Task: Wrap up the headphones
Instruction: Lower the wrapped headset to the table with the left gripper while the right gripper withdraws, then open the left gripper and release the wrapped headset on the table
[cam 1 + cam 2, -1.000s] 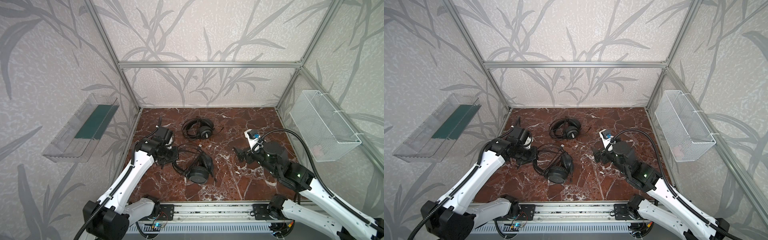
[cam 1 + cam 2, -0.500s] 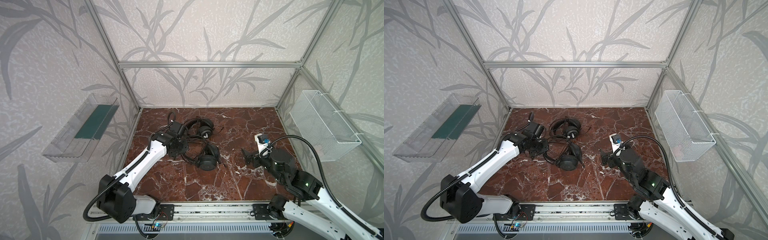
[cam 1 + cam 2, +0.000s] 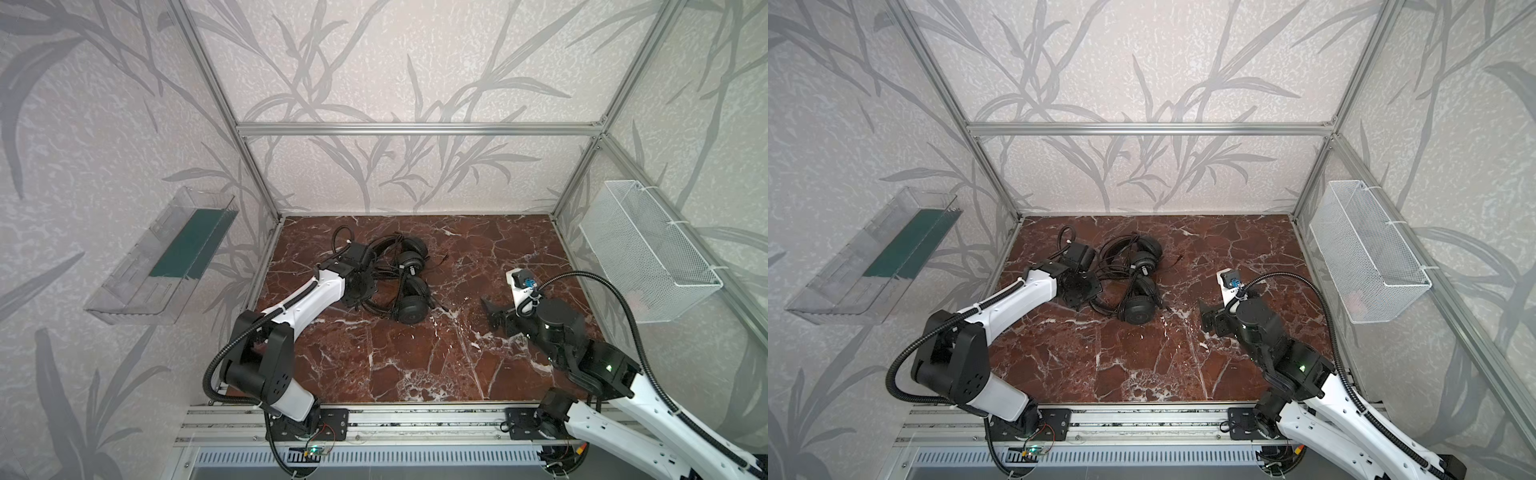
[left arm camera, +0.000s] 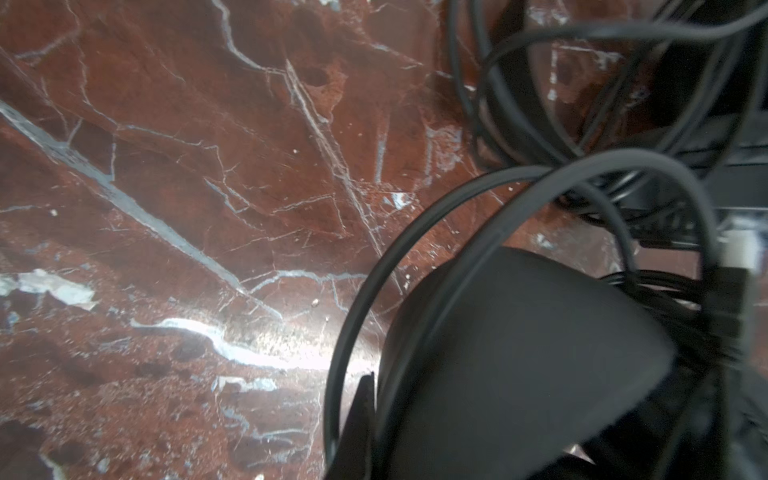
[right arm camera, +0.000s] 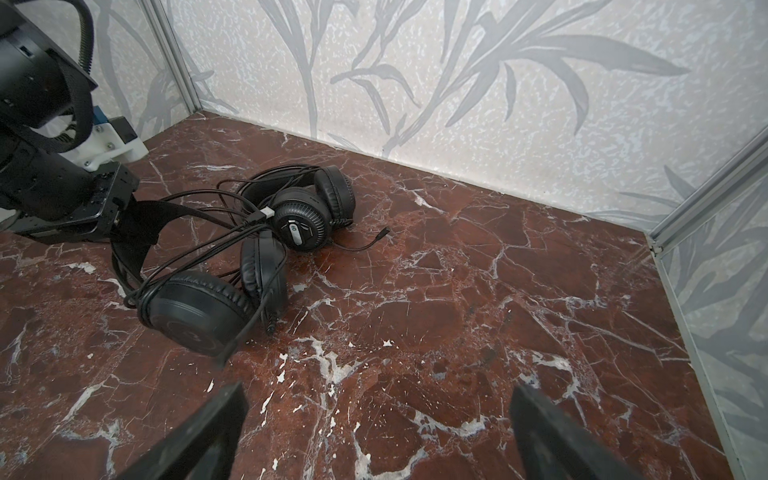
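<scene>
Black headphones (image 3: pixel 411 308), long axes l.–r., cups (image 5: pixel 195 309) toward centre, l. pincer (image 5: pixel 124 216) pinching near headband (image 5: pixel 166 211), r. pincer (image 5: pixel 376 411) spread

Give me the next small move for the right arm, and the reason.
Probably reach the right gripper toward the loose cable end beside the smooth-cupped headset. The left gripper is shut on that headset's headband, which anchors it. The right gripper is open over bare marble and holds nothing, and the cable lies slack, not yet wound.
</scene>
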{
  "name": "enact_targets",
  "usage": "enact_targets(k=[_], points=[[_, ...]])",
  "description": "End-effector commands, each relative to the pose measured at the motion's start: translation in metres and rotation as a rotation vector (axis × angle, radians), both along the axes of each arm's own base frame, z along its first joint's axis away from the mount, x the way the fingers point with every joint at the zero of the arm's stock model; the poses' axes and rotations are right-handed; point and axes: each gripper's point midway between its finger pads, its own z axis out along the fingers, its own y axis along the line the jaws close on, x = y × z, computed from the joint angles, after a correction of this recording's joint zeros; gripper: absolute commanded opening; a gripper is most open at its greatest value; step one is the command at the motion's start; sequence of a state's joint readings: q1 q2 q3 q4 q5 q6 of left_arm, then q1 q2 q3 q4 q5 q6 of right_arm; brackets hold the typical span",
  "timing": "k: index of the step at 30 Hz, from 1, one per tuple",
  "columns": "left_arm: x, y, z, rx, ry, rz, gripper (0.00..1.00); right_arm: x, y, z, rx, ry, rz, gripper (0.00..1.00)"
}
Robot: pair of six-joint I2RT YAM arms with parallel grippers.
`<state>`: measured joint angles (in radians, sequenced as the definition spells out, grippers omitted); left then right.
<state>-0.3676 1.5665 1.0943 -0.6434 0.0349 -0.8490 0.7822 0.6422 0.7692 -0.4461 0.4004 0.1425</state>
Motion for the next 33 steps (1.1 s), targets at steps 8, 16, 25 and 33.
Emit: enact_targets(k=[8,16,25,33], points=[[-0.005,-0.017,-0.02,-0.128,-0.005,0.037,0.0,0.0,0.003,0.002,0.028,-0.008,0.013,0.99],[-0.021,-0.012,-0.024,-0.09,0.006,0.025,0.0,0.001,0.005,0.0,0.023,-0.005,0.018,0.99],[-0.019,-0.02,-0.03,-0.118,0.034,0.003,0.11,0.0,0.005,-0.001,0.018,0.001,0.022,0.99],[-0.02,-0.019,-0.019,-0.114,0.022,-0.003,0.2,0.0,0.006,-0.002,0.021,0.002,0.027,0.99]])
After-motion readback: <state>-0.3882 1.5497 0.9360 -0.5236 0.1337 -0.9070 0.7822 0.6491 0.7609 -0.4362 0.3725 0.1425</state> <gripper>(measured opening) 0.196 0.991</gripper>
